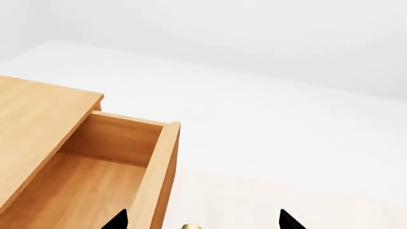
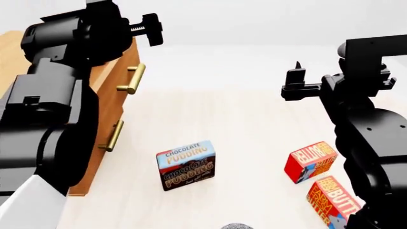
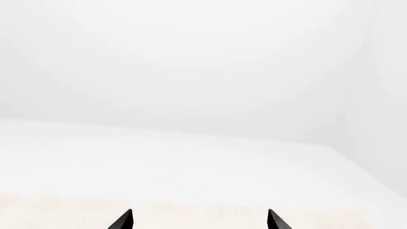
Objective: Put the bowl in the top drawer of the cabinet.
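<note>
**A:** How did the jaws stand?

**B:** The left gripper [image 1: 200,220] had its jaws wide and empty. In its wrist view only the two dark tips showed at the lower edge, with a bit of brass handle [image 1: 190,226] between them. The right gripper [image 3: 198,220] was also spread wide, holding nothing, facing blank white wall.

**A:** And the drawer?

**B:** The top drawer [image 1: 108,162] was pulled out of the cabinet [image 1: 38,114], bare inside, at the left of that wrist view.

**A:** The bowl?

**B:** Barely in view. A grey rounded sliver [image 2: 237,226] at the bottom edge of the head view may have been it; I couldn't tell. On the floor there lay a pudding box [image 2: 186,164] at centre and two red boxes [image 2: 310,161] at lower right.

**A:** What could go wrong?

**B:** I'd judge the left arm [image 2: 51,119], filling the upper left of the head view, hid the drawer from the head camera, so a reach there could knock the drawer shut. Reaching down for the bowl half-blind risked nudging the pudding box beside it.
</note>
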